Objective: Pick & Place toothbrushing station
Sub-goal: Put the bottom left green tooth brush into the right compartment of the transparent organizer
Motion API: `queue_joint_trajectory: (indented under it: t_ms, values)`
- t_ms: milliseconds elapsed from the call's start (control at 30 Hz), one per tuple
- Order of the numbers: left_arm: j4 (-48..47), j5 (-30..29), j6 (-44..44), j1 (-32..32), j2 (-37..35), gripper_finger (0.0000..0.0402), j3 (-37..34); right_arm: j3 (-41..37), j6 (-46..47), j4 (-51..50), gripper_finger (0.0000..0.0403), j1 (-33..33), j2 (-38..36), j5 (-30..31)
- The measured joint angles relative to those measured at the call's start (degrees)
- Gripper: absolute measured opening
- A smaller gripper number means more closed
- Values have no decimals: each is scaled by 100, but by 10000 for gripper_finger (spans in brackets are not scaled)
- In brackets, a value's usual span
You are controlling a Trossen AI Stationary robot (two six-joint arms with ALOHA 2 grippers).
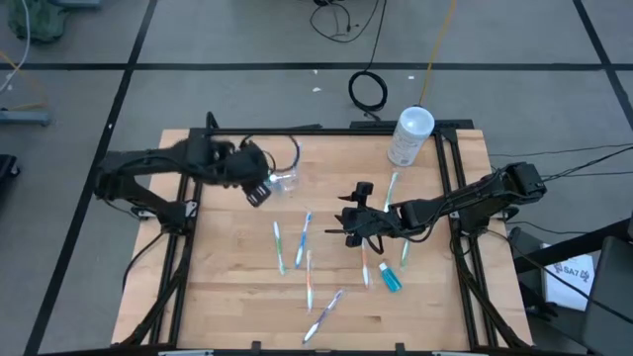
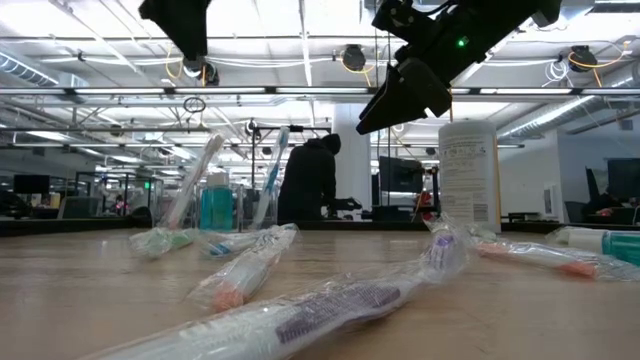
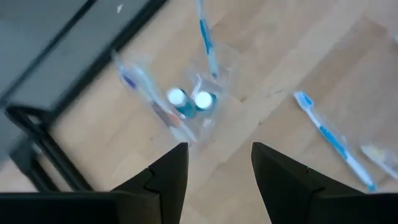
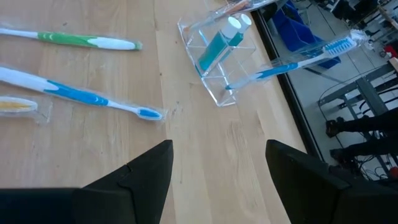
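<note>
Loose wrapped toothbrushes (image 1: 309, 242) are seen scattered over the near and middle part of the wooden worktop (image 1: 227, 297), with a teal tube (image 1: 390, 278) toward the right. The right gripper (image 1: 348, 225) is held above the centre, fingers spread, empty. The left gripper (image 1: 265, 188) hovers farther back, fingers spread, just beside the clear toothbrushing station (image 1: 284, 180), which holds a blue toothbrush and teal tubes. A white canister (image 1: 409, 136) is noted at the far right.

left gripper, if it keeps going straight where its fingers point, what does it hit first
Likely the clear toothbrushing station, which sits right ahead of the open left gripper and holds toothbrushes and a tube; depth is hard to judge.
</note>
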Motion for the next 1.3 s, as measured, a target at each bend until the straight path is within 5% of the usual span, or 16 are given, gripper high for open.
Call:
queue_joint_trajectory:
  t_ms: [133, 300, 533, 867, 1300]
  values:
    - [380, -16, -1239, -498, 81, 184, -654, 0, 2, 0, 249, 0, 0, 0]
    - [1850, 372, -1625, -981, 224, 184, -1771, 0, 2, 7, 249, 0, 0, 0]
    - [3038, 1437, 1402, -1635, 326, 184, -2877, 0, -39, 31, 249, -3, 0, 0]
    - [5585, 1412, 5384, -2299, 309, 184, -4254, 0, -168, 46, 249, -42, 0, 0]
    - [6401, 2168, 6067, -2082, 938, 184, -4409, 0, 127, 48, 249, -190, 0, 1]
